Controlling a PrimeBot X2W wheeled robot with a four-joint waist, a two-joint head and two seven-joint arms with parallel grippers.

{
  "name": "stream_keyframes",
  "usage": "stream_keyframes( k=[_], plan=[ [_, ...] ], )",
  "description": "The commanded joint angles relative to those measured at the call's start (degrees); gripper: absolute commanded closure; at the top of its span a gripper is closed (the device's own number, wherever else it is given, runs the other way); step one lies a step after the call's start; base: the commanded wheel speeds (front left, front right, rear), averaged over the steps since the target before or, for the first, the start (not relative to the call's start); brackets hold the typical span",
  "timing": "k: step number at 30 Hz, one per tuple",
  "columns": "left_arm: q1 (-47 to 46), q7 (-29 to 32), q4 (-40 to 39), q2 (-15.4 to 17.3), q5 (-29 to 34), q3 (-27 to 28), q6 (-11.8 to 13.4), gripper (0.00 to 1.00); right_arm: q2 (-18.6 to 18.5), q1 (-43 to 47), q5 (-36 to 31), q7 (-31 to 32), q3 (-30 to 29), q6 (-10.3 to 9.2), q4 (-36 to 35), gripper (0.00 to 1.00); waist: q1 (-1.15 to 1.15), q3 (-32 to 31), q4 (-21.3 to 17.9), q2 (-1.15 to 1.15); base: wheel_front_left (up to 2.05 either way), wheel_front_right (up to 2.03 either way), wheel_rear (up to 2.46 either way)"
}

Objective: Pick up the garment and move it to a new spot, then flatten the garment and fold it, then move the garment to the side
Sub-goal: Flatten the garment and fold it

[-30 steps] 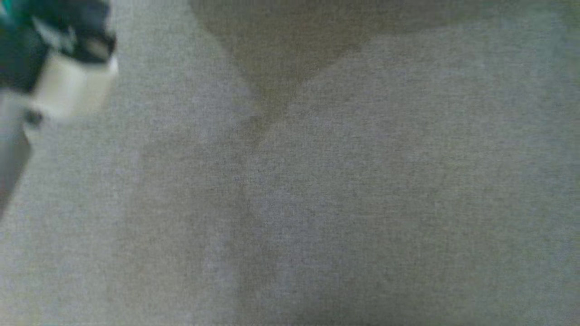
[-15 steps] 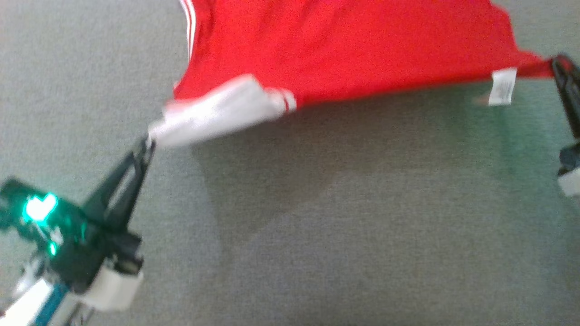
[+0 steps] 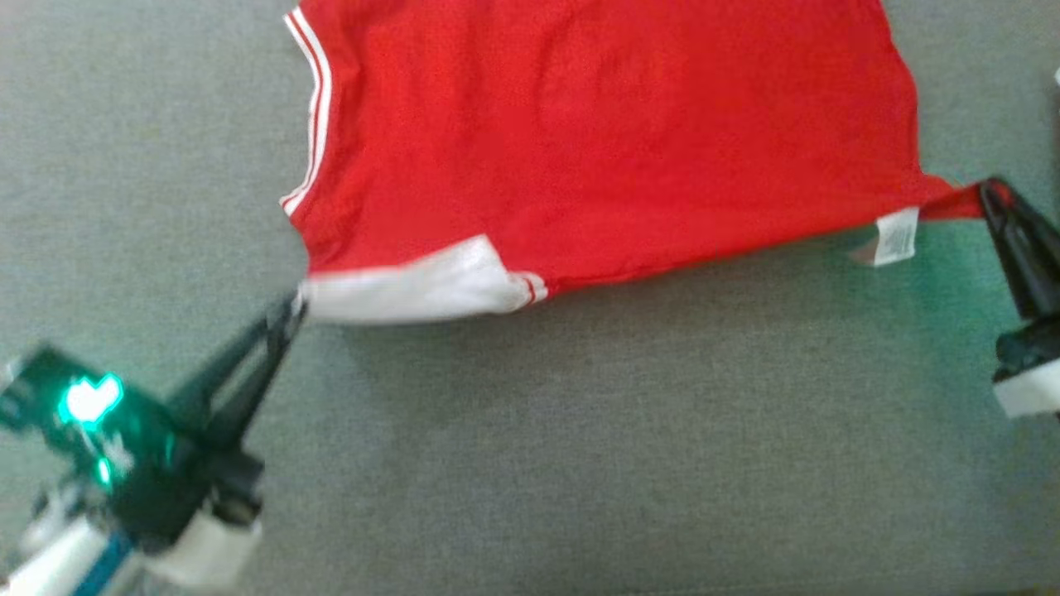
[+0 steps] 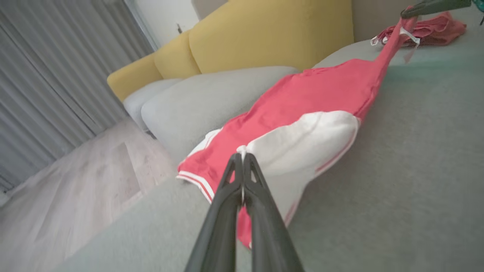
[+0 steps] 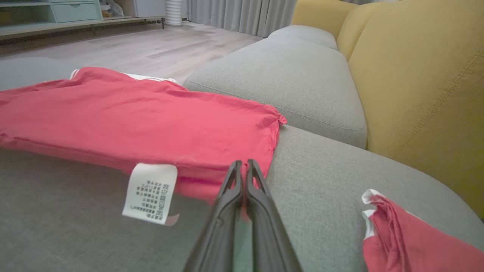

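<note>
The red garment (image 3: 613, 141) lies spread across the grey sofa seat (image 3: 580, 463), its near edge pulled taut between the two grippers. The left gripper (image 3: 295, 310) has its fingers pressed together on the corner of the white panel (image 3: 406, 285). The right gripper (image 3: 988, 194) pinches the red corner beside the care label (image 3: 896, 236). Yellow back cushions (image 4: 264, 34) rise behind. A second red garment (image 5: 408, 241) lies nearby, with wood floor (image 4: 75, 181) and grey curtains (image 4: 38, 75) beyond.
</note>
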Motion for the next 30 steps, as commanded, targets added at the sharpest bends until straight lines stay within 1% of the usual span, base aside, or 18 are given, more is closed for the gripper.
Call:
stream_keyframes(
  k=[1,9,14,18,23,25,26,27,28,30],
  plan=[
    [-5.70,-0.12,-0.60,2.10,1.11,3.09,-0.59,1.00,-1.57,-1.55,-0.21,-0.62,-0.14,-0.04,-0.70,1.00,0.00,1.58,-0.14,0.00,0.00,0.00,0.00],
    [-25.79,0.23,6.38,0.98,7.82,3.50,-6.87,1.00,-1.23,-10.31,-0.04,-0.62,2.36,-0.04,2.29,1.00,0.00,6.48,-0.53,0.00,0.00,0.00,0.00],
    [-36.30,0.29,11.51,-0.57,10.62,3.29,-9.79,1.00,-1.55,-16.01,-0.26,-0.62,4.27,-0.04,4.21,1.00,0.00,9.66,-0.99,0.00,0.00,0.00,0.00],
    [-42.80,0.26,15.69,-2.11,12.51,2.55,-11.48,1.00,-1.71,-20.26,-0.18,-0.62,5.73,-0.04,5.86,1.00,0.00,11.79,-1.13,0.00,0.00,0.00,0.00],
    [-47.42,0.20,21.35,-4.26,14.38,1.24,-11.92,1.00,-1.30,-24.81,-0.59,-0.62,7.63,-0.04,7.58,1.00,0.00,13.13,-1.05,0.00,0.00,0.00,0.00],
    [-48.17,0.19,23.95,-5.73,13.18,1.34,-12.09,1.00,-0.81,-26.05,-0.52,-0.62,8.34,-0.04,8.33,1.00,0.00,13.24,-0.98,0.00,0.00,0.00,0.00],
    [-48.29,0.18,25.23,-6.48,12.45,1.30,-12.30,0.74,-0.49,-26.51,-0.35,-0.62,8.63,-0.04,8.81,0.77,0.00,13.17,-0.93,0.00,0.00,0.00,0.00],
    [-48.32,0.17,26.35,-7.20,11.88,1.19,-12.41,0.46,-0.09,-26.96,-0.23,-0.62,8.50,-0.04,9.23,0.02,0.00,13.05,-0.85,0.00,0.00,0.00,0.00],
    [-48.18,0.15,27.22,-8.00,11.24,1.20,-12.28,0.00,0.51,-27.38,-0.14,-0.62,7.83,-0.04,9.40,0.00,0.00,12.88,-0.76,0.00,0.00,0.00,0.00],
    [-46.86,0.10,28.53,-9.87,9.22,1.75,-11.35,0.00,1.57,-27.48,-0.54,-0.62,6.60,-0.04,9.44,0.00,0.00,12.20,-0.58,0.00,0.00,0.00,0.00]
  ],
)
